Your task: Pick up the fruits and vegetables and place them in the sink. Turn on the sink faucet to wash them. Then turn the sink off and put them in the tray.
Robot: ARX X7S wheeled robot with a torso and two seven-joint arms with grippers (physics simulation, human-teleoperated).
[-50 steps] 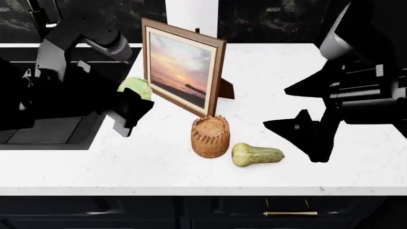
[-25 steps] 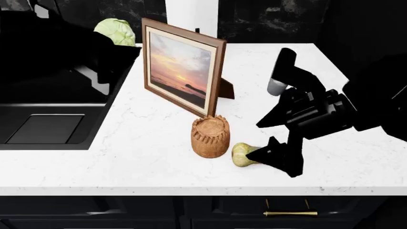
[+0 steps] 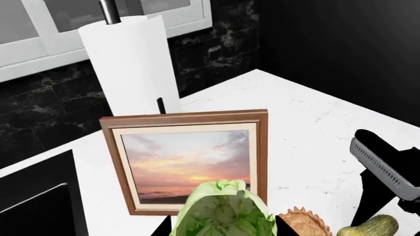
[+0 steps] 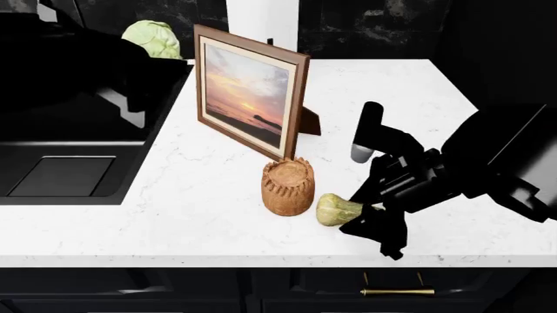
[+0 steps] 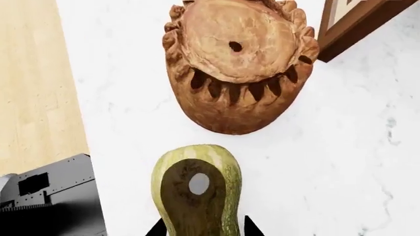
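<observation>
Above the counter my left gripper point(image 3: 220, 231) held the cabbage point(image 4: 152, 38); my right gripper point(image 4: 370, 208) straddled the squash point(image 4: 335, 209), grip unclear.

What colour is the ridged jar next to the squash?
Orange-brown, like clay; the jar shows best in the right wrist view.

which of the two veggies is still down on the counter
The squash, lying on its side on the white counter beside the brown jar. The cabbage is held up in the left gripper, above the counter.
</observation>
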